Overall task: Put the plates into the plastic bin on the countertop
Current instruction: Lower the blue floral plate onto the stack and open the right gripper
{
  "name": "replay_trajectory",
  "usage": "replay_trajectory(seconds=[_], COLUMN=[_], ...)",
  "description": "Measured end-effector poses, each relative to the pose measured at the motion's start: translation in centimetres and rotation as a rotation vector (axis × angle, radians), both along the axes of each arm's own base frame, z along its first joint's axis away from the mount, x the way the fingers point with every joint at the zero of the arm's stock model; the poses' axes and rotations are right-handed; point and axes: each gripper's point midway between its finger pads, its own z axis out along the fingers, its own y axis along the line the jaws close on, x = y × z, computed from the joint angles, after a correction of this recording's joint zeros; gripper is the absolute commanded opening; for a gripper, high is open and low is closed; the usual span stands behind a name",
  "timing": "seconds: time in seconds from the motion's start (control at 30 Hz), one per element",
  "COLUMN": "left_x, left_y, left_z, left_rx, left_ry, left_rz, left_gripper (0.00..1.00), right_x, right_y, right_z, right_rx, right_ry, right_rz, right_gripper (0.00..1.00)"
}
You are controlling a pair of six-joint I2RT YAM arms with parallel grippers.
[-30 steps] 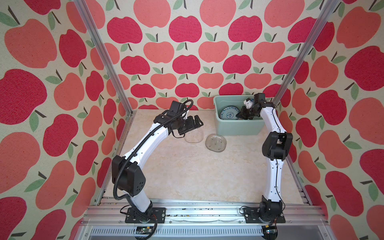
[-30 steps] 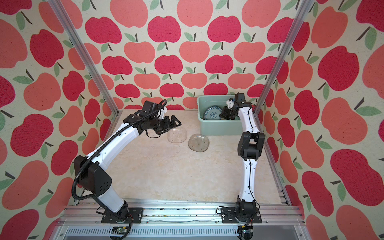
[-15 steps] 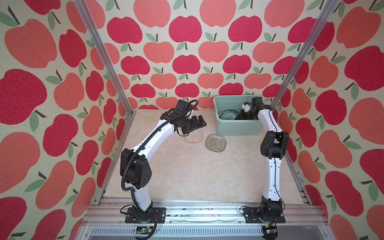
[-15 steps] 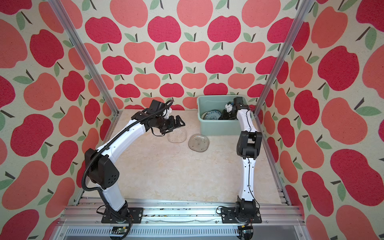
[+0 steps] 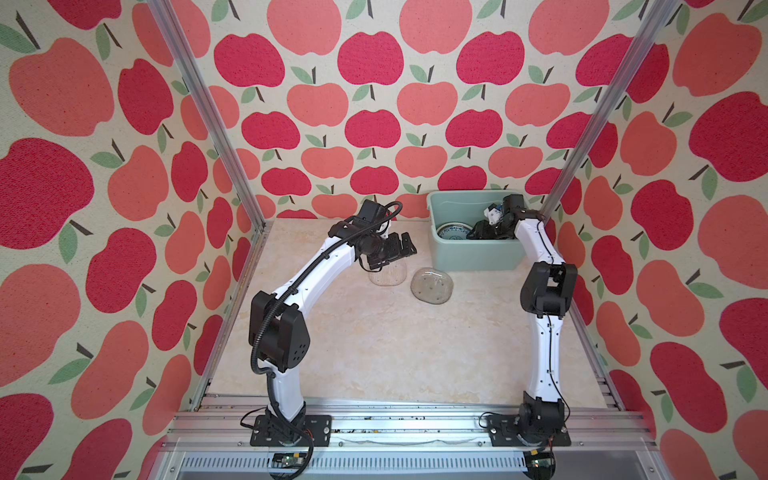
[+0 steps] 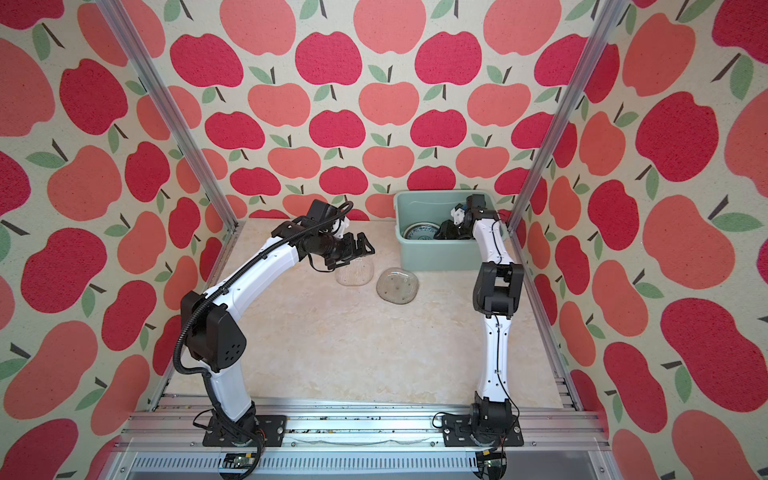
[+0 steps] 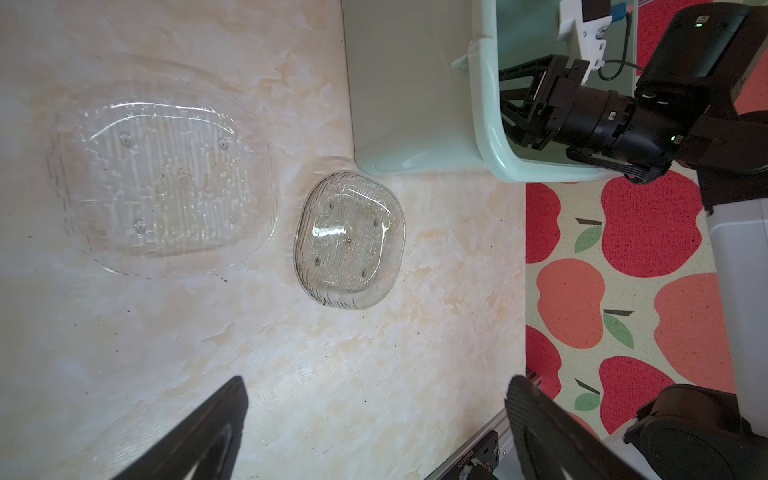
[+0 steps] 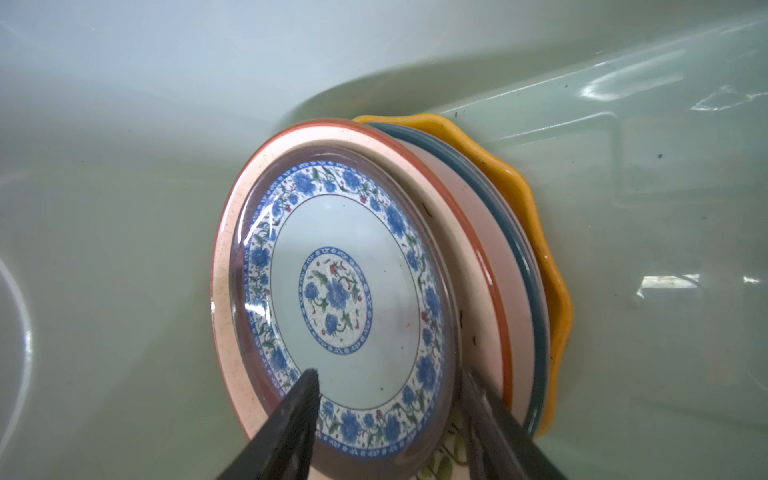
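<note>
Two clear glass plates lie on the countertop in front of the plastic bin: two of about the same size. My left gripper hovers open over the left one's far edge, with nothing between its fingers. Inside the bin a stack of plates leans against a wall: a blue floral plate on top, with a yellow scalloped one at the back. My right gripper is down in the bin, its jaws apart astride the floral plate's rim.
The bin stands at the back right corner against the apple-patterned wall. Aluminium rails edge the countertop, and both arm bases sit on the front rail. The right-hand glass plate lies close to the bin's front wall.
My right gripper's jaws have opened inside the bin, and the floral plate now rests on the stack. My left arm has reached further right, over the left-hand glass plate.
</note>
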Motion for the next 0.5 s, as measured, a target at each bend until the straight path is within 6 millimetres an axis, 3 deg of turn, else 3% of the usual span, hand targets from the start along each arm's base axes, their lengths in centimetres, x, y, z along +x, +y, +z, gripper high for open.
replay_trajectory(seconds=[0.27,0.5], left_x=[-0.3,-0.6], left_y=[0.1,0.5], left_z=[-0.3,0.1], left_rx=[0.035,0.066], left_ry=[0.001,-0.021], left_rz=[0.010,0.027], left_gripper=[0.99,0.99], right_x=[0.3,-0.1], right_y=[-1.1,-2.2], right_z=[1.4,5.5], right_rx=[-0.057,-0.087], right_ry=[-0.046,-0.116], right_rz=[-0.026,-0.058], right_gripper=[0.70,0.72])
